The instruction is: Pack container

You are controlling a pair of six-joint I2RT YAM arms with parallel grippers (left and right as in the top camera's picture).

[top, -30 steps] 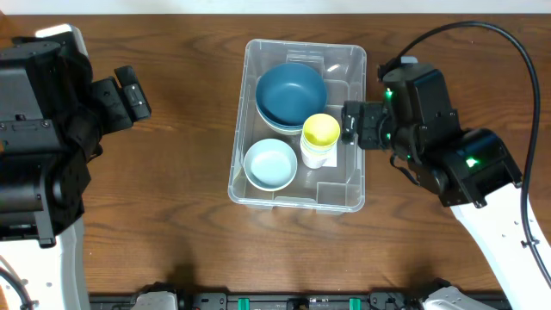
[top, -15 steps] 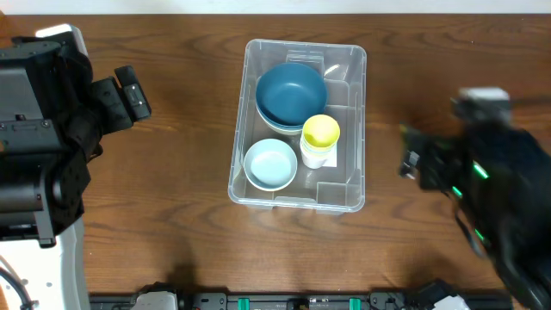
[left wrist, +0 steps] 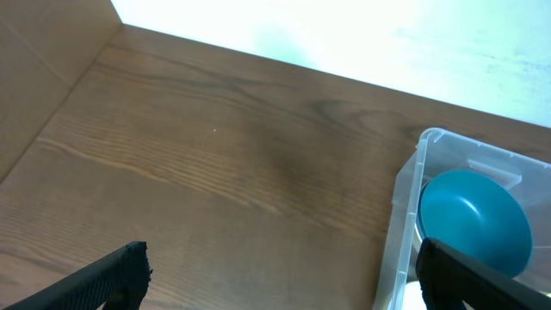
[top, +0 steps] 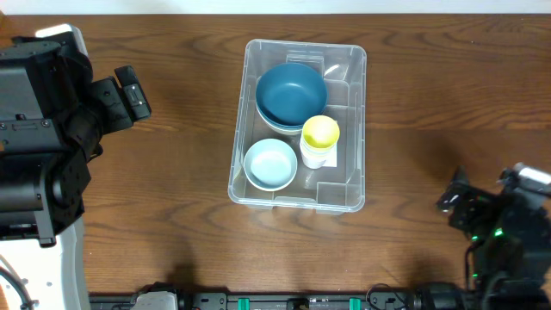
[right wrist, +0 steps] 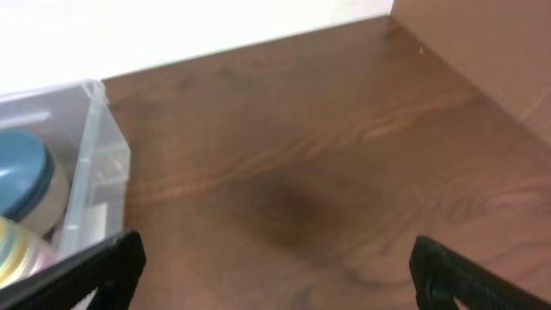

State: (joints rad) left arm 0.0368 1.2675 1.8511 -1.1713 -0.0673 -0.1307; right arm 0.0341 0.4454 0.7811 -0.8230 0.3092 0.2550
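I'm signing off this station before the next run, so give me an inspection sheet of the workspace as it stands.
Surface: dark brown wooden table, no spills seen.
Job's things: clear container mid-table, holding a dark blue bowl, a light blue bowl and a yellow cup.
Clutter: nothing seen.
Grippers: left pincer open and empty, to the left of the container; right pincer open and empty, to the container's right, nearer the front edge.
Cables: nothing seen on the table.
Surroundings: white wall behind the table; brown side panels show in both wrist views.
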